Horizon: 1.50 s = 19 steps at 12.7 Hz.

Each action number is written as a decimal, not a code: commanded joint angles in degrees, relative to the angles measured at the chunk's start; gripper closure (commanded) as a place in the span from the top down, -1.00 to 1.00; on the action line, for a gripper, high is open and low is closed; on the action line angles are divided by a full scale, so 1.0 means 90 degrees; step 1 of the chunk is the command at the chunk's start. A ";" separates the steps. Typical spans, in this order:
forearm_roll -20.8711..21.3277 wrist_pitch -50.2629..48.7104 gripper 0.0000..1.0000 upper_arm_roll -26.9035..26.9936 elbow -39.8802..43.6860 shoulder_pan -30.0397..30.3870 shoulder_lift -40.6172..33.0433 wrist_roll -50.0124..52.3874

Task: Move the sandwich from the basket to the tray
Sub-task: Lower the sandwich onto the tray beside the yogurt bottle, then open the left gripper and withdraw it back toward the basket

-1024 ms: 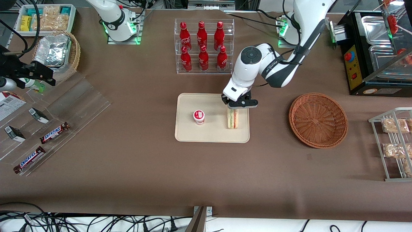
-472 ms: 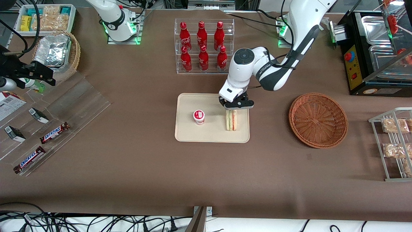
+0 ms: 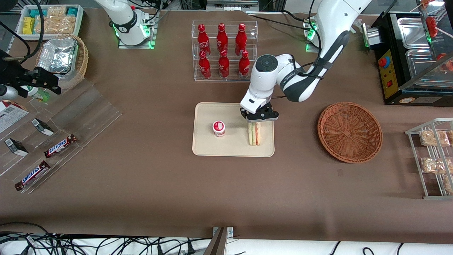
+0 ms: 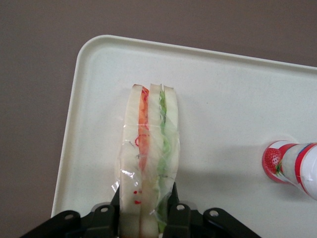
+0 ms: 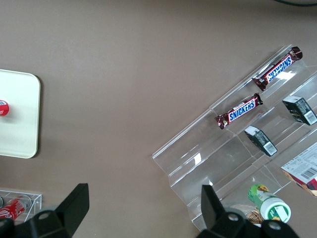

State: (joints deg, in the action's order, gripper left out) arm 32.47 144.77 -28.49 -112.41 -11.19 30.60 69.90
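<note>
The sandwich (image 3: 254, 133) stands on edge on the tray (image 3: 205, 145), near the centre of the front view, in the part of the tray toward the working arm's end of the table. Its bread slices and red, green and white layers run toward the front camera. The gripper (image 3: 257, 117) is right above the sandwich end farther from that camera, and its jaws pinch that end from both sides; the wrist view shows the black fingers (image 4: 115, 217) pressed against the clear wrap on either side of the sandwich (image 4: 148, 163), which rests on the tray (image 4: 228, 89).

A small cup with a red and white lid (image 3: 218, 128) also stands on the tray, beside the sandwich and apart from it, toward the parked arm's end.

The basket (image 3: 349, 131) sits on the brown table (image 3: 212, 191) at the right of the front view, well apart from the tray, with nothing in it.

A clear rack of red bottles (image 3: 223, 49) stands above the tray in the frame, farther from the front camera
</note>
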 commanded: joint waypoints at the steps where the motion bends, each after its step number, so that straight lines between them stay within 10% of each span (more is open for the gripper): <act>1: 0.0191 -0.0011 -0.25 0.0011 0.0175 -0.0065 0.0135 0.0172; 5: 0.0191 -0.0011 -0.14 0.0021 0.0165 -0.0065 0.0145 0.0172; 11: 0.0191 -0.0031 1.00 -0.0008 0.0175 -0.0046 0.0135 0.0182; 19: -0.1221 -0.1911 1.00 -0.0184 0.1206 0.0286 -0.0734 -0.0400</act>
State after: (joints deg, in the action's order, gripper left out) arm 25.81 134.26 -29.29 -105.81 -10.07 25.38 70.57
